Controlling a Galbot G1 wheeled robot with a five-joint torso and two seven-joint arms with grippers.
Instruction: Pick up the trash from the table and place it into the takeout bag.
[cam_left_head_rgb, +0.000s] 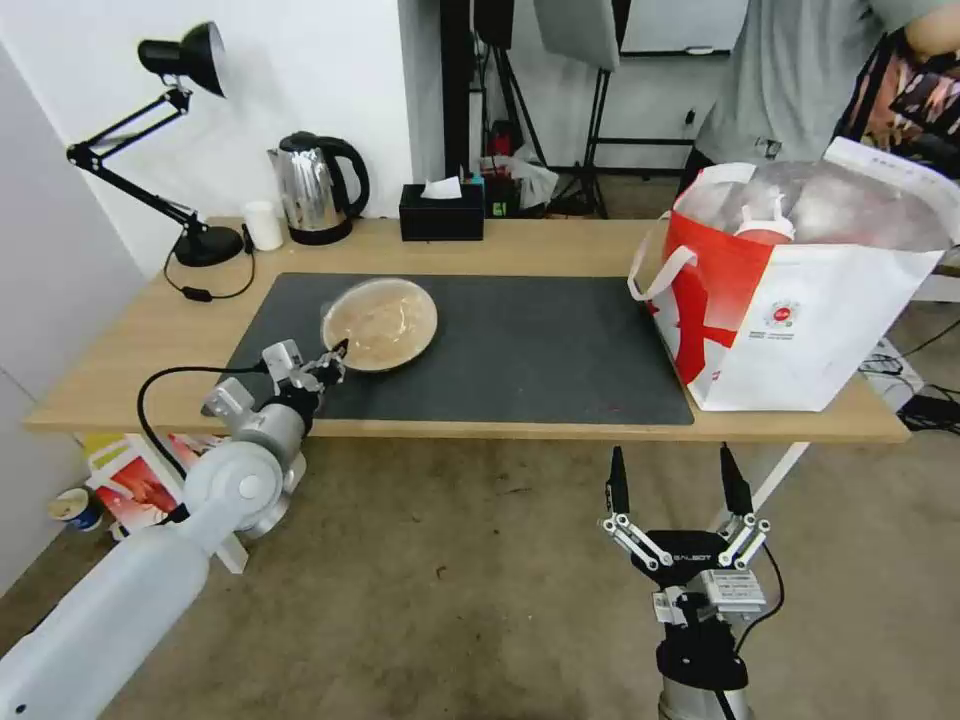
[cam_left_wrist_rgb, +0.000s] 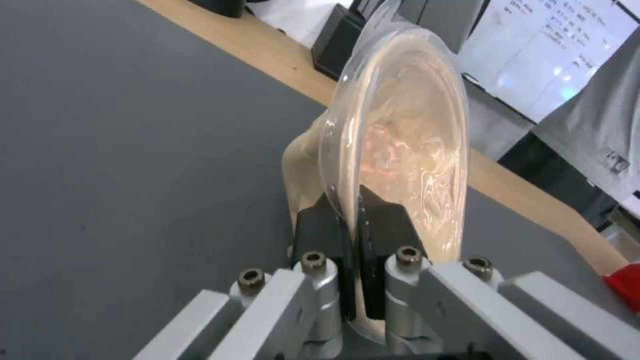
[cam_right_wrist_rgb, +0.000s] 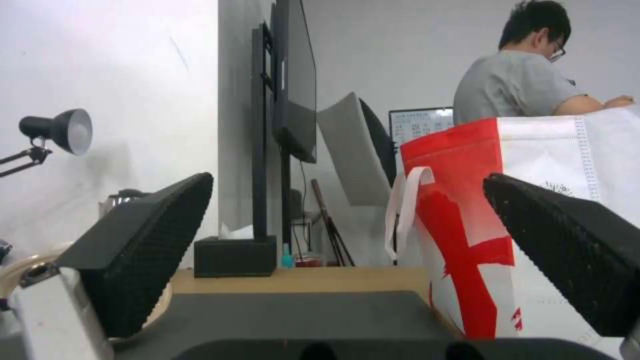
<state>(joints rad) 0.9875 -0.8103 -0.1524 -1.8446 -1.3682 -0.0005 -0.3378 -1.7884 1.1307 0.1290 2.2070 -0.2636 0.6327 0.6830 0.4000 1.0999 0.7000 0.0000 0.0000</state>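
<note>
The left pincer (cam_left_head_rgb: 338, 352) is clamped shut on the near rim of the shallow beige bowl (cam_left_head_rgb: 381, 322), its two black fingers (cam_left_wrist_rgb: 319, 235) pressed together over the bowl's clear film-covered edge. The bowl sits on the dark grey mat (cam_left_head_rgb: 520, 340), toward the surface's (cam_left_head_rgb: 560, 245) left half, near the mat's back edge. The left wrist view shows the pinch on the rim up close, which the head view cannot resolve. The right pincer (cam_left_head_rgb: 677, 482) hangs wide open and empty in front of the surface's front edge, higher than the table top. The takeout bag (cam_left_head_rgb: 800, 320) stands on the surface's right end, a red lidded straw cup (cam_left_head_rgb: 765, 228) showing inside it from the head view.
</note>
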